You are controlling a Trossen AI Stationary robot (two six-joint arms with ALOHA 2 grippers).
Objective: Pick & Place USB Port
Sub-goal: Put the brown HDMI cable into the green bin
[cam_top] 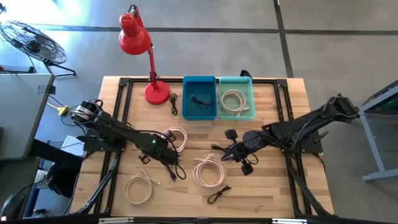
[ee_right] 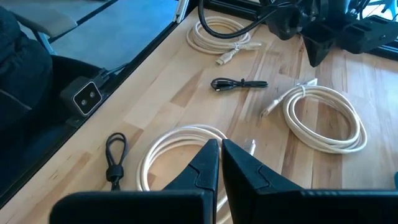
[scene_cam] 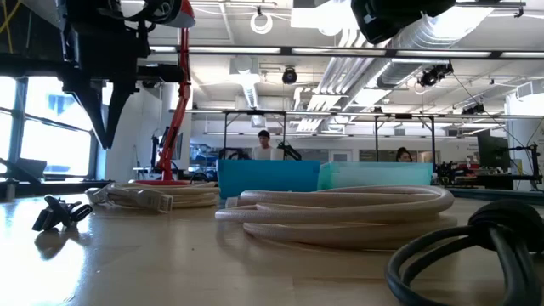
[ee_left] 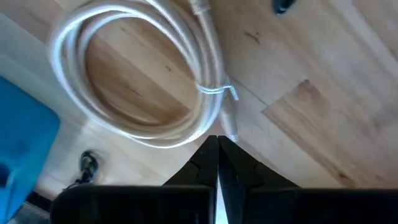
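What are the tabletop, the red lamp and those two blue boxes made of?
The tabletop looks like pale wood: visible grain and joined planks, matte finish. The red lamp seems painted metal, judging by its glossy shade, though plastic is possible. The blue bin and teal bin look like moulded plastic, the teal one slightly translucent.

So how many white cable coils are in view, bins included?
4. First coil lies in the pale teal bin; second coil beside the left gripper; third coil mid-table; fourth coil front-left. Arms may hide more.

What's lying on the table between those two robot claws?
A coiled white cable lies on the wood between the left end effector and the right end effector, seen from the high view.
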